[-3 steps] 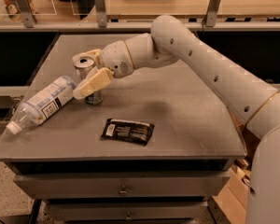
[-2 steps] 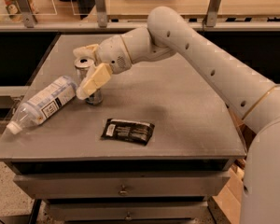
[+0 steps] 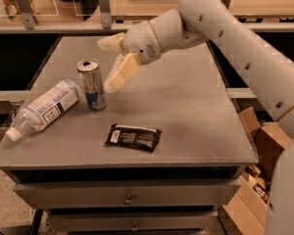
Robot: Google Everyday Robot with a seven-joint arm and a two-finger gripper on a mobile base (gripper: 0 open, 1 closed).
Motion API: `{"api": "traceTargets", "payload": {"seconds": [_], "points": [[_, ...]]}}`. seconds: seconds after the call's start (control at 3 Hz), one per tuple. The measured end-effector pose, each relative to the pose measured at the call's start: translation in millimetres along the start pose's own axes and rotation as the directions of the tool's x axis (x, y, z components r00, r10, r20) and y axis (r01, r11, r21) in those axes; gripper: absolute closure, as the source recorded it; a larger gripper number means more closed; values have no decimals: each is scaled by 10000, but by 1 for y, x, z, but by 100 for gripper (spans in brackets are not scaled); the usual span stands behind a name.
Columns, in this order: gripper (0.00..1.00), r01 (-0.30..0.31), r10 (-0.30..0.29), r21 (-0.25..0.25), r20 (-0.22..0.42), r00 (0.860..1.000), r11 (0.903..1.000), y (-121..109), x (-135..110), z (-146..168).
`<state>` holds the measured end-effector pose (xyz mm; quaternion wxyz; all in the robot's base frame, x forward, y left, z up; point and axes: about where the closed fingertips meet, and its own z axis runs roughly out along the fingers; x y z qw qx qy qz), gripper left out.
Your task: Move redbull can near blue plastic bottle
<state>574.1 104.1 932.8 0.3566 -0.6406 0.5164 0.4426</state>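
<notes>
The redbull can [image 3: 91,83] stands upright on the grey table [image 3: 186,111], at its left middle. The blue plastic bottle [image 3: 44,107] lies on its side just left of the can, cap pointing to the front left edge, its base almost touching the can. My gripper [image 3: 110,62] hangs above the table just right of the can and behind it, apart from it. Its two cream fingers [image 3: 120,73] are spread wide and hold nothing.
A flat black packet [image 3: 133,137] lies in front of the can near the table's front edge. Drawers [image 3: 130,199] sit under the tabletop. Cardboard boxes [image 3: 257,160] stand on the floor at the right. A counter with posts runs behind the table.
My gripper has pulled back up and to the right. The can stays standing beside the bottle.
</notes>
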Motion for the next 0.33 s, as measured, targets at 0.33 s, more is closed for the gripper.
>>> {"api": "traceTargets", "payload": {"seconds": [0.33], "points": [[0, -50, 50, 118, -6, 10000, 9999, 0, 3, -7]]}}
